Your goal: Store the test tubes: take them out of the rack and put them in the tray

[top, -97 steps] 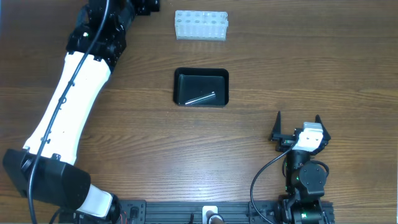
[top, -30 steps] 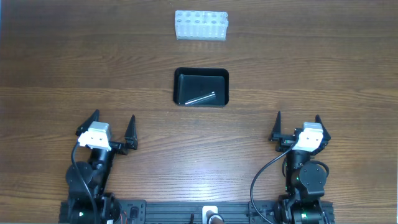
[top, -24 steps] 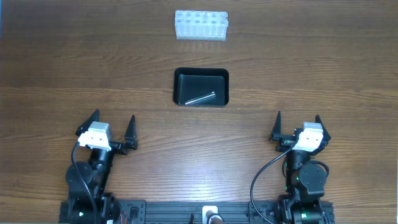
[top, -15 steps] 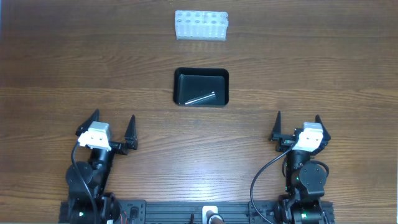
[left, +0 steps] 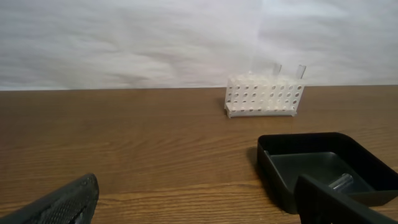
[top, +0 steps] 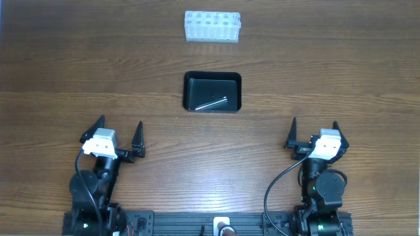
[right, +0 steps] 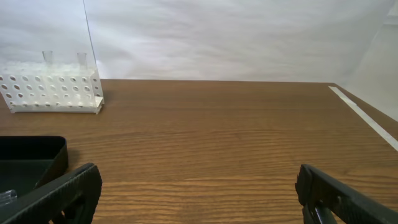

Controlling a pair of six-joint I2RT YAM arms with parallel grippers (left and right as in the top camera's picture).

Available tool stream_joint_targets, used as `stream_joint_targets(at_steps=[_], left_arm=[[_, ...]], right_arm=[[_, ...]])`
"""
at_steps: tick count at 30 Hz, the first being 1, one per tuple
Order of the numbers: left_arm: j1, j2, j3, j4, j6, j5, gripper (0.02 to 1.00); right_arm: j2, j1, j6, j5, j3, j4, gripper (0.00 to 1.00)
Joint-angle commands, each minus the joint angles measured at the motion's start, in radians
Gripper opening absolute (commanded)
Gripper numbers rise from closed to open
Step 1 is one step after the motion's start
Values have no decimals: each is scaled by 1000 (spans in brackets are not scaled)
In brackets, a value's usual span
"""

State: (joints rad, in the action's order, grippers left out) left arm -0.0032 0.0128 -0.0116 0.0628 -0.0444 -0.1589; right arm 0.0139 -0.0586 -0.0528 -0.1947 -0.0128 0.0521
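Left gripper (top: 120, 124) and right gripper (top: 315, 123) rest open at the near edge, while two tubes (left: 301, 68) stand in the far rack (top: 212, 27) beyond the tray (top: 187, 92); a slanted pull could tip that light rack.

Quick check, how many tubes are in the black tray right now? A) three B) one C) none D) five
B: a single test tube lies slanted on the floor of the tray.
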Motion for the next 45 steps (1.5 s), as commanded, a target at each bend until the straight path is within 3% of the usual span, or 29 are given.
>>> stream_joint_targets(at_steps=[1,15,21,28,32,37,45], left_arm=[[6,-10,6,-2,14,-12,1000],[6,-10,6,-2,14,-12,1000],[6,-10,6,-2,14,-12,1000],[6,-10,6,-2,14,-12,1000],[6,-10,6,-2,14,-12,1000],[6,-10,6,-2,14,-12,1000],[6,-10,6,-2,14,-12,1000]], right_arm=[[-8,6,3,-13,8,2,993],[-3,5,4,-6,8,-46,991],[103,5,103,11,7,-207,991],[461,5,125,134,-95,-437,993],[702,5,151,200,-236,-456,991],[1029,-21,164,345,-460,-443,991],[1444,-216,161,343,-848,-262,991]])
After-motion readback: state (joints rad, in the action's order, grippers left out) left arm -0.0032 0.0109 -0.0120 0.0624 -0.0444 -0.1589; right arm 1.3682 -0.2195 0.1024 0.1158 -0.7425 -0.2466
